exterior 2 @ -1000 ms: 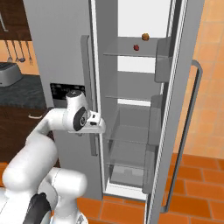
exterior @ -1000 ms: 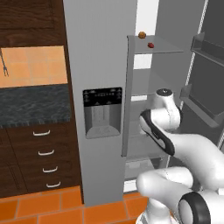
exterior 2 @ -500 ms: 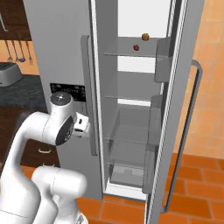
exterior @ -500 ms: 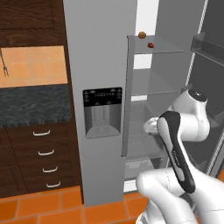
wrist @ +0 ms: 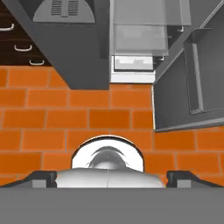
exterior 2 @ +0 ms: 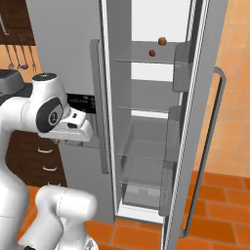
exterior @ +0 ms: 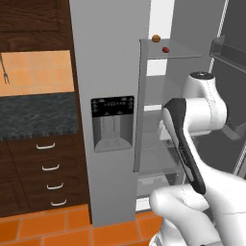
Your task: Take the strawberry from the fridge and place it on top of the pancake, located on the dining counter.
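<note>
The fridge (exterior 2: 146, 122) stands with its right door swung wide, the strawberry (exterior 2: 152, 53) resting on the top glass shelf (exterior 2: 141, 59), just at seven o'clock of a small orange-brown ball (exterior 2: 162, 41). The gripper (wrist: 111, 178) points down at the orange tiled floor (wrist: 65, 118), its jaws spread wide and holding nothing.

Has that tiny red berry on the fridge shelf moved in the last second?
No. The tiny red berry still sits beside the orange-brown ball on the top shelf.
</note>
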